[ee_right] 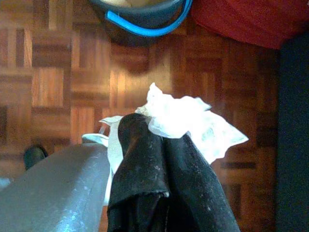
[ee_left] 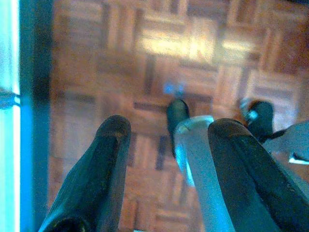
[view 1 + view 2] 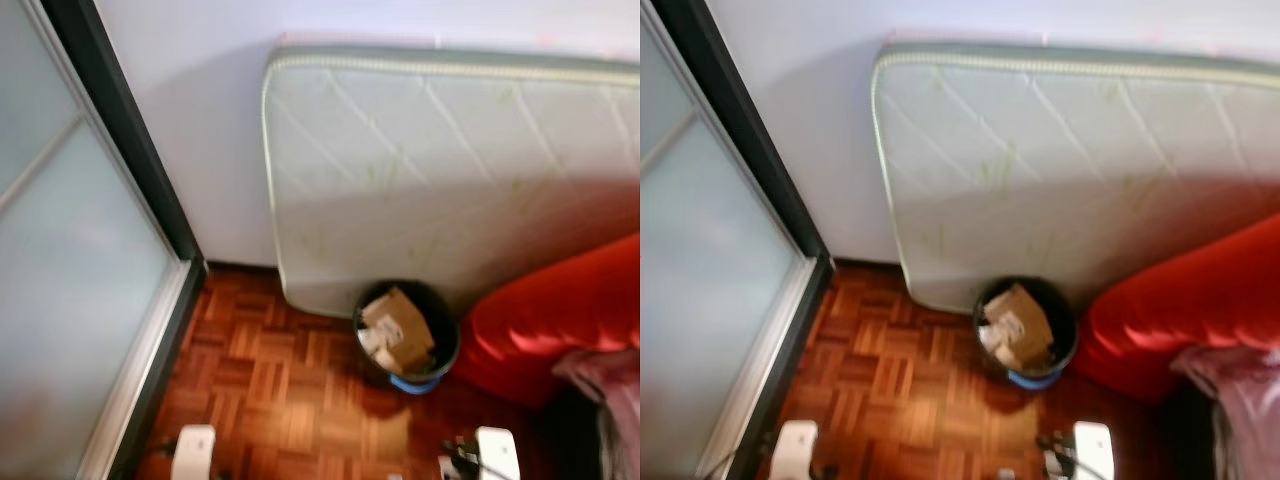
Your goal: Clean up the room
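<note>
A dark round bin (image 3: 406,335) with a blue handle stands on the parquet against the leaning mattress, holding cardboard scraps (image 3: 397,328). In the right wrist view my right gripper (image 1: 161,130) is shut on a crumpled white tissue (image 1: 186,121), held low over the floor just short of the bin (image 1: 140,17). In the left wrist view my left gripper (image 2: 166,133) stands open over bare parquet, nothing between its fingers. The tops of both arms show at the bottom of the eye views, left arm (image 3: 193,450) and right arm (image 3: 495,452).
A white quilted mattress (image 3: 450,170) leans on the wall behind the bin. A red sofa or cushion (image 3: 560,315) lies at the right, with pinkish cloth (image 3: 610,385) on it. A frosted glass sliding door with a dark frame (image 3: 130,150) runs along the left.
</note>
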Controlling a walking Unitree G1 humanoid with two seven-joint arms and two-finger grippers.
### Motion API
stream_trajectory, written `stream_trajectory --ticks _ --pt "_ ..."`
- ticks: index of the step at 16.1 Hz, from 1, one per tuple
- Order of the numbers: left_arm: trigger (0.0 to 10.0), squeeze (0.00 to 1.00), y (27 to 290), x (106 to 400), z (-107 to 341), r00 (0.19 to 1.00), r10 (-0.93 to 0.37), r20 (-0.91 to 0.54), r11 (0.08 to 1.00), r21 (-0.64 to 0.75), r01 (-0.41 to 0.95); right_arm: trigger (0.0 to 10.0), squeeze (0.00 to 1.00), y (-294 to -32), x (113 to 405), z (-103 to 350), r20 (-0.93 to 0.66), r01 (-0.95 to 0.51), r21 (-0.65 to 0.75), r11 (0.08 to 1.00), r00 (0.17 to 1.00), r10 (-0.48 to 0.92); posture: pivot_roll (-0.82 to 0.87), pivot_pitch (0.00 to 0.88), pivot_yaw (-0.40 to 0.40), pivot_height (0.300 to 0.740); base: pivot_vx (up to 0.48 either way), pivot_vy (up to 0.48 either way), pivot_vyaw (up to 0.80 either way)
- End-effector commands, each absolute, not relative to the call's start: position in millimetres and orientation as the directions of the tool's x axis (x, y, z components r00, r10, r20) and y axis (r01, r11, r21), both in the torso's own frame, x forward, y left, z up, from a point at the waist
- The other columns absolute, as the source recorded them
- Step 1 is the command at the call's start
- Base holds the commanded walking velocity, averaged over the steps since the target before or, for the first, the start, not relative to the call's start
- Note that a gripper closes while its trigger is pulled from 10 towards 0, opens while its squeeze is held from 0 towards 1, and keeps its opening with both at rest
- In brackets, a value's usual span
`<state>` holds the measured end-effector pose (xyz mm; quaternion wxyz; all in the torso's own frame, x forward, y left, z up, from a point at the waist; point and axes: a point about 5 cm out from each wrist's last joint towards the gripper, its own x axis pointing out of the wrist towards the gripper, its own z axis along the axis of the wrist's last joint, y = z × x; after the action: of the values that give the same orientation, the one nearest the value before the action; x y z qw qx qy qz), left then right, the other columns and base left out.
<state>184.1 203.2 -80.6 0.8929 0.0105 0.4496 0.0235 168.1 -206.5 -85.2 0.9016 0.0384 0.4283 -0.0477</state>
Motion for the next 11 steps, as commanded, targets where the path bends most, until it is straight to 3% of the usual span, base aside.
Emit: stream_trajectory --ticks 1,3,6,11 --pt "10.0 0.00 193.3 174.9 -86.8 0.566 0.028 -0.824 1.000 0.017 -0.025 10.0 0.00 -203.1 161.6 -89.0 -0.794 0.123 0.019 0.992 0.604 -0.060 -0.08 0.166 -0.033 0.740 0.296 0.000 0.00" --pt "10.0 0.00 189.9 175.1 -87.3 0.562 0.026 -0.827 1.000 0.016 -0.022 10.0 0.00 -183.8 163.6 -91.0 -0.795 0.098 0.034 0.995 0.606 -0.033 -0.08 0.155 -0.032 0.740 0.300 0.000 0.00" --pt "10.0 0.00 187.6 176.1 -87.3 0.561 0.023 -0.827 1.000 0.015 -0.019 10.0 0.00 -179.9 163.7 -91.3 -0.795 0.093 0.037 0.995 0.606 -0.027 -0.08 0.148 -0.031 0.740 0.300 0.000 0.00" --pt "10.0 0.00 186.6 176.5 -87.1 0.563 0.019 -0.826 1.000 0.014 -0.013 10.0 0.00 -214.9 159.8 -86.8 -0.783 0.121 0.021 0.992 0.619 -0.059 -0.08 0.137 -0.031 0.740 0.299 0.000 0.00"
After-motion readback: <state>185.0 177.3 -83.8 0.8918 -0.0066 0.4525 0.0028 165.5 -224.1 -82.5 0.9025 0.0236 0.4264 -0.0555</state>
